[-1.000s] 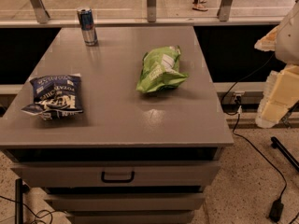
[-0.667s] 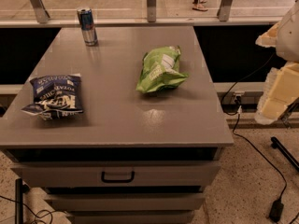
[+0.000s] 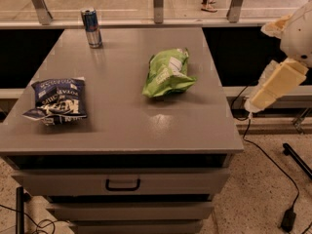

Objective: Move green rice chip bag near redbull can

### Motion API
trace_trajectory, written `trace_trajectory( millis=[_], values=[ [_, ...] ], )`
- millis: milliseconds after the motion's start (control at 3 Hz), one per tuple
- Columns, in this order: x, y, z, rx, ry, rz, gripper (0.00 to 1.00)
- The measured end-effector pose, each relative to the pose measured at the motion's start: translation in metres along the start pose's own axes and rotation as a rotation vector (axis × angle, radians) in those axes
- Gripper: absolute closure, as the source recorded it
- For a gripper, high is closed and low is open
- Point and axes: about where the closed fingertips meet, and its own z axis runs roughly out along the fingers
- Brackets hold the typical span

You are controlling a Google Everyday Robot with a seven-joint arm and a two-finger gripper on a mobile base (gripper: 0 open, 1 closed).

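The green rice chip bag (image 3: 168, 73) lies on the grey table (image 3: 122, 121), right of its middle, puffy and crinkled with a white patch. The redbull can (image 3: 91, 27) stands upright at the table's far left corner, well apart from the bag. My gripper (image 3: 259, 100) hangs on its cream-coloured arm off the table's right edge, level with the bag and clear of it, holding nothing that I can see.
A dark blue chip bag (image 3: 57, 100) with white lettering lies near the table's left front edge. Drawers (image 3: 122, 183) sit under the tabletop. Black cables (image 3: 273, 165) run over the floor at the right. A railing and glass stand behind the table.
My arm and gripper have shifted a little left and up, toward the table's right edge. The bags and the can have not moved.
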Motion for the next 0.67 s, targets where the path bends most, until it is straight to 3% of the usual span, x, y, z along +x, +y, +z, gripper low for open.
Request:
trace_trajectory(
  millis=[333, 667],
  values=[
    [-0.026, -0.022, 0.017, 0.046, -0.149, 0.005, 0.0],
    [-0.048, -0.036, 0.048, 0.037, -0.225, 0.015, 0.0]
  ],
)
